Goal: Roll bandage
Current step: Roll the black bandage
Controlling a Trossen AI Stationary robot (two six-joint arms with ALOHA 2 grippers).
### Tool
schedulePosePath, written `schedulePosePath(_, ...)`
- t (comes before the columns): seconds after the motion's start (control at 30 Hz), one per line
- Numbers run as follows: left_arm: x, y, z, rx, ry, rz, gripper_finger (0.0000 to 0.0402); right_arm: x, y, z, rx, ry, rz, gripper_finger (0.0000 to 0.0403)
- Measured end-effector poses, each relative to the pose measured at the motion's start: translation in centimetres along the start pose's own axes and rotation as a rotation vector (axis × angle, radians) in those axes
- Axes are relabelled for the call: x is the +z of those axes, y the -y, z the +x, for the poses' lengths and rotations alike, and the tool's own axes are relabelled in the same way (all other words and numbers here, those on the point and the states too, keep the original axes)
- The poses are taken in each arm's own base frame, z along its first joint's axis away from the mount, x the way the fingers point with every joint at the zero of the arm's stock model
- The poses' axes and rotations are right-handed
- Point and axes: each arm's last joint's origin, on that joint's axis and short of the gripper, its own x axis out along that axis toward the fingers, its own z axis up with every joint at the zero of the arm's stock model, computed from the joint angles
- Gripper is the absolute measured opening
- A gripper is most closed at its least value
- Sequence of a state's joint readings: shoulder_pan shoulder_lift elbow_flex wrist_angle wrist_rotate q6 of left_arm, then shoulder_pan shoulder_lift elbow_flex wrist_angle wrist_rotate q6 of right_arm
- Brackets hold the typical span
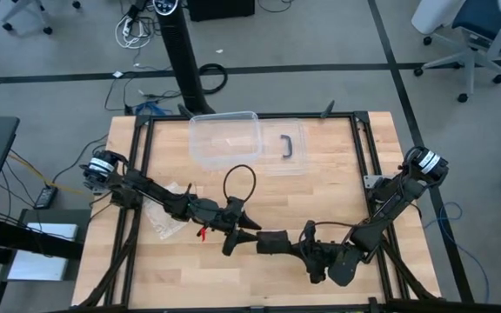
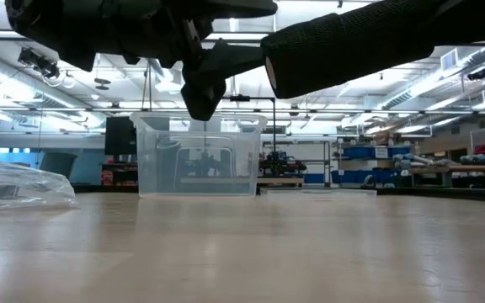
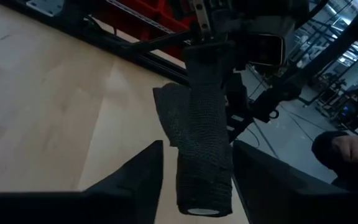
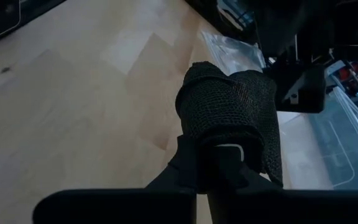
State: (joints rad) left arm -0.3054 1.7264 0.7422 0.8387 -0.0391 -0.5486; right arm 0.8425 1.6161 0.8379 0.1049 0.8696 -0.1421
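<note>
The bandage is a black fabric roll held level above the table between the two arms, with a loose flap hanging off one side. In the high view the bandage sits near the table's front middle. My right gripper is shut, and the roll sits on its fingers. My left gripper is open, one finger on each side of the roll's free end. A gap shows on the flap side; on the other side I cannot tell whether finger and roll touch. My right gripper has the bandage wound around its shut fingers, which enter the roll's end and run along its axis. The roll hides the fingertips. The fingers come slanting from the table's right. The roll is lifted clear, about level, pointing toward my left gripper.
A clear plastic box stands at the far middle, its lid with a black handle beside it. A crinkly clear bag lies under my left arm. A black cable loop arches off that arm. Bare wood lies along the near edge.
</note>
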Motion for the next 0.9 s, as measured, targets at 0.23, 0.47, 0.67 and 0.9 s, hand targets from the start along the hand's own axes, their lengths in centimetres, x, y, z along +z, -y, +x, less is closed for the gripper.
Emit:
schedulePosePath(0.23, -0.6, -0.2, 0.2, -0.010, -0.033, 0.020, 0.0124, 0.1, 0.0, 0.0, -0.001, 0.008, -0.005, 0.0008)
schedulePosePath(0.47, -1.1, -0.5, 0.8, -0.004, -0.047, 0.032, 0.0100, 0.2, 0.0, 0.0, -0.002, 0.017, -0.008, 0.0008)
schedulePosePath(0.67, -0.6, -0.2, 1.2, 0.008, -0.026, 0.124, 0.0047, 0.3, 0.0, 0.0, -0.002, 0.022, -0.006, 0.0008)
schedulePosePath(0.9, -1.0, -0.5, 1.2, 0.068, -0.050, 0.132, 0.0005, 0.5, 0.1, 0.0, -0.007, 0.039, 0.010, 0.0008)
